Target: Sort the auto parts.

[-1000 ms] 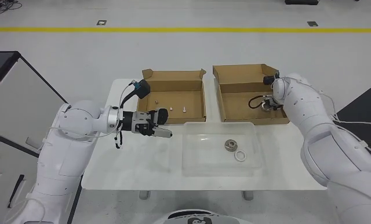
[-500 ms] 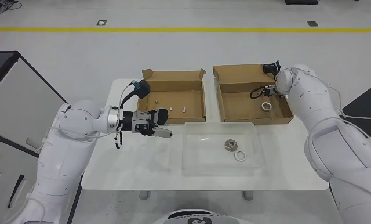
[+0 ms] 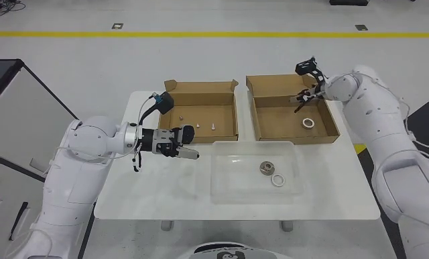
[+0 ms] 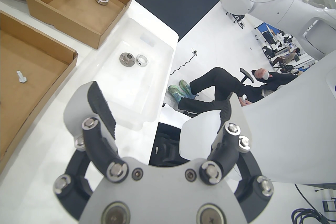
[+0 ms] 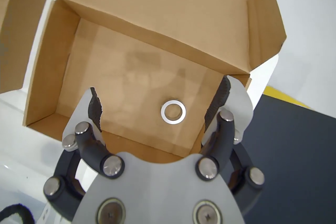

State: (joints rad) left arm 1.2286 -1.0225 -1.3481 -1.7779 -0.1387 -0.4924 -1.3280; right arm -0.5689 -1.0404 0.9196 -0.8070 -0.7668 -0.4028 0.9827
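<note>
A silver ring (image 3: 308, 123) lies on the floor of the right cardboard box (image 3: 295, 139). My right gripper (image 3: 303, 98) hangs open above that box, with the ring (image 5: 163, 112) below and between its fingers and apart from them. The left cardboard box (image 3: 194, 128) holds small pale bolts (image 3: 212, 124). A clear tray (image 3: 234, 182) in front of the boxes holds a grey flanged part (image 3: 266, 168) and a white ring (image 3: 278, 181). My left gripper (image 3: 191, 151) stands open and holds nothing, above the table just left of the tray.
Both boxes have their lids folded back, away from the robot. The white table (image 3: 154, 192) has bare room left of the tray. A dark floor mat (image 5: 294, 156) lies beyond the table's right edge.
My right gripper has lifted out of the right box and drawn back toward its far side, leaving the silver ring on the box floor. The left arm has kept still.
</note>
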